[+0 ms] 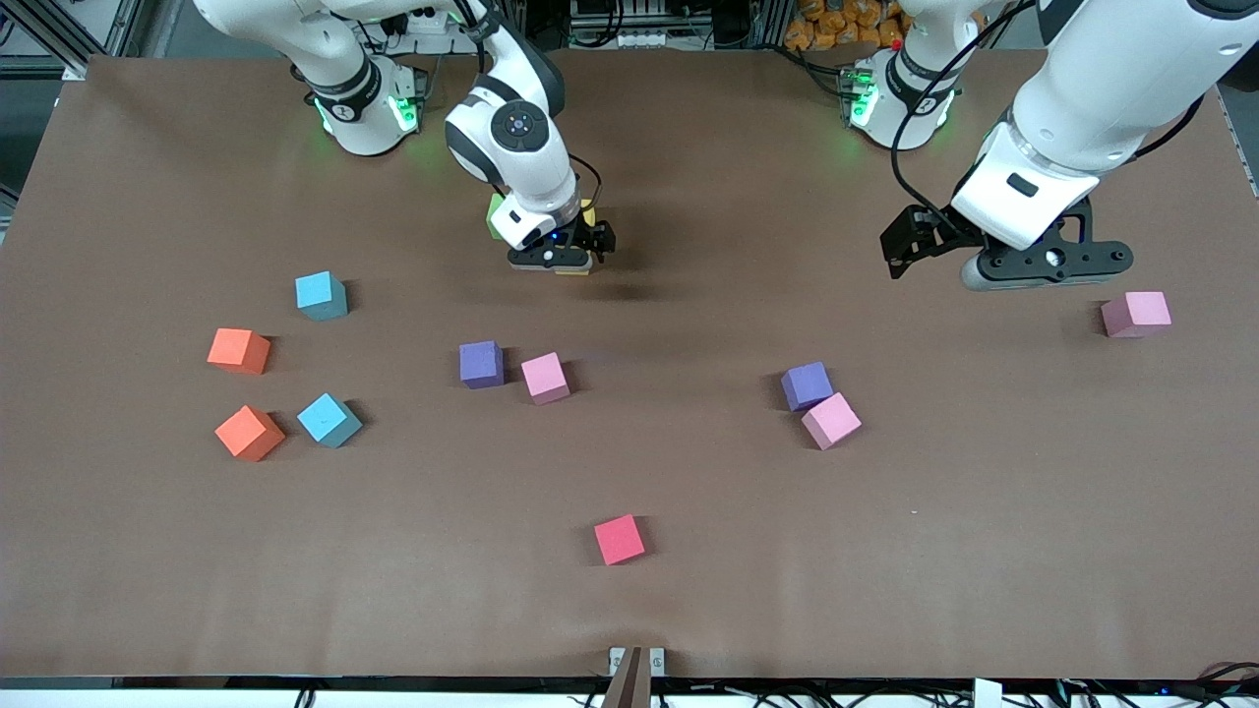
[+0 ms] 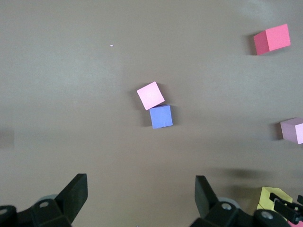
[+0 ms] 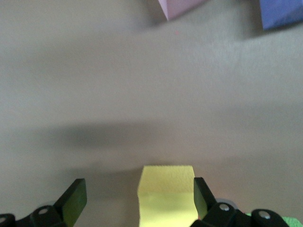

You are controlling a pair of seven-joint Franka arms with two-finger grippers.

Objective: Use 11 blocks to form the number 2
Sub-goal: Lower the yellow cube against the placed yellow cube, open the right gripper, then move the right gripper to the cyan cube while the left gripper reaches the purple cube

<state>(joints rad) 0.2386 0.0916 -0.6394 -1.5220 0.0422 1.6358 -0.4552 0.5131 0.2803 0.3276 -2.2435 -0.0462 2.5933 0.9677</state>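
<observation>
My right gripper (image 1: 556,260) is low over the table near the robots' bases and stands open (image 3: 138,184). A yellow block (image 3: 166,196) lies between its fingers, close against one finger with a wide gap to the other. Yellow (image 1: 587,210) and a green block (image 1: 496,217) peek out from under this hand. My left gripper (image 1: 1048,264) hangs open (image 2: 139,182) and holds nothing, above the table beside a pink block (image 1: 1136,314). Scattered on the table are two light blue blocks (image 1: 321,295) (image 1: 329,420), purple blocks (image 1: 481,364) (image 1: 807,385), pink blocks (image 1: 545,378) (image 1: 831,420) and a red block (image 1: 620,539).
Two orange cubes (image 1: 239,350) (image 1: 250,433) sit by the light blue ones toward the right arm's end. The left wrist view shows the touching pink (image 2: 150,95) and purple (image 2: 161,116) pair, and the red block (image 2: 271,39).
</observation>
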